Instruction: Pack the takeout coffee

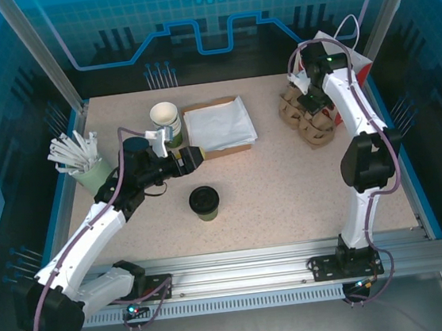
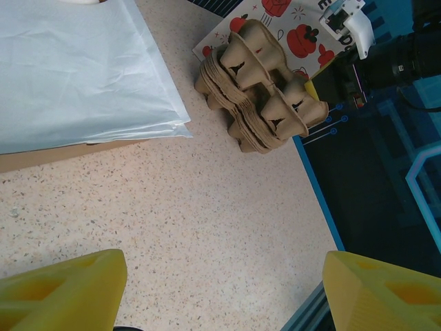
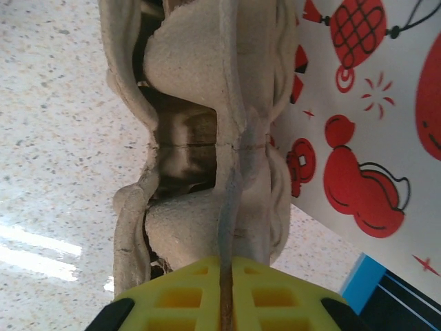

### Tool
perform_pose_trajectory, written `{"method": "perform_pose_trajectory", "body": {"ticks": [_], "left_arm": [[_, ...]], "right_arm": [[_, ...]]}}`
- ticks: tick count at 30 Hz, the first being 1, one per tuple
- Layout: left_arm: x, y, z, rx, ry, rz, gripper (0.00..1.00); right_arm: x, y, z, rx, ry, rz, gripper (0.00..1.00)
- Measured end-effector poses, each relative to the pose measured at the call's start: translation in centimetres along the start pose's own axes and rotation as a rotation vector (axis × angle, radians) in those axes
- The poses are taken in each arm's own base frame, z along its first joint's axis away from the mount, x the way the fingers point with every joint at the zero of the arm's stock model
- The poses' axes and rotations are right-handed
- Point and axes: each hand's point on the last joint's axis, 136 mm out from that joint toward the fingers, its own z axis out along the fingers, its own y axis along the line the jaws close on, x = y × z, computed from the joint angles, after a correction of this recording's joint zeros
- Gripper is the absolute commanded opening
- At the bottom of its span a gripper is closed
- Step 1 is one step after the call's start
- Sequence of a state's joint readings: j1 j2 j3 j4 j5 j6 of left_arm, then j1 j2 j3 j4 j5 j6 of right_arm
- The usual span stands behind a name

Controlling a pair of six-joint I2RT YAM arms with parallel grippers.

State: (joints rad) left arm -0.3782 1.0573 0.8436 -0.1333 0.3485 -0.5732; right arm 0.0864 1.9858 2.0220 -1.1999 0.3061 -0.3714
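The takeout coffee [image 1: 204, 202], a dark green cup with its black lid on, stands upright in the middle of the table. My left gripper [image 1: 196, 158] hovers just behind it and to its left. In the left wrist view that gripper [image 2: 224, 303] is open, with bare tabletop between its yellow fingers [image 2: 62, 293]. At the back right, my right gripper [image 1: 310, 106] is down on the stack of brown pulp cup trays [image 1: 305, 116]. The right wrist view shows it [image 3: 227, 296] shut on a thin rim of the top pulp tray [image 3: 193, 124].
An open cup with a white inside [image 1: 165, 120] stands behind the left gripper. White bags [image 1: 218, 126] lie on brown card beside it. A mint cup of white sticks [image 1: 94, 173] stands at the left edge. A red-printed white paper bag is behind the trays.
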Motion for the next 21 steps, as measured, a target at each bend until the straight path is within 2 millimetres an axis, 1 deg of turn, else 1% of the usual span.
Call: {"method": "perform_pose_trajectory", "body": {"ticks": [5,7,10,13,16,18,21], "left_arm": [[0.1,0.0,0.0,-0.001,0.001,0.0,0.76],[0.0,0.0,0.0,-0.001,0.001,0.0,0.77],[0.0,0.0,0.0,-0.001,0.001,-0.001,0.77],[0.1,0.0,0.0,-0.001,0.001,0.0,0.76],[0.1,0.0,-0.1,-0.002,0.0,0.002,0.76],[0.1,0.1,-0.3,-0.009,-0.002,0.003,0.76],[0.0,0.1,-0.9,-0.027,-0.017,0.006,0.77]], "right_arm": [[-0.1,-0.6,-0.4,0.071,0.005,-0.017,0.1],[-0.4,-0.7,-1.0,0.1,-0.004,-0.027,0.1],[-1.0,-0.6,-2.4,0.147,-0.031,-0.046,0.1],[-1.5,-0.4,-4.2,0.187,-0.063,-0.064,0.1],[-1.9,0.2,-6.6,0.23,-0.104,-0.085,0.1],[-2.3,1.1,-8.6,0.256,-0.143,-0.106,0.1],[-2.6,3.7,-11.9,0.289,-0.215,-0.153,0.1]]}}
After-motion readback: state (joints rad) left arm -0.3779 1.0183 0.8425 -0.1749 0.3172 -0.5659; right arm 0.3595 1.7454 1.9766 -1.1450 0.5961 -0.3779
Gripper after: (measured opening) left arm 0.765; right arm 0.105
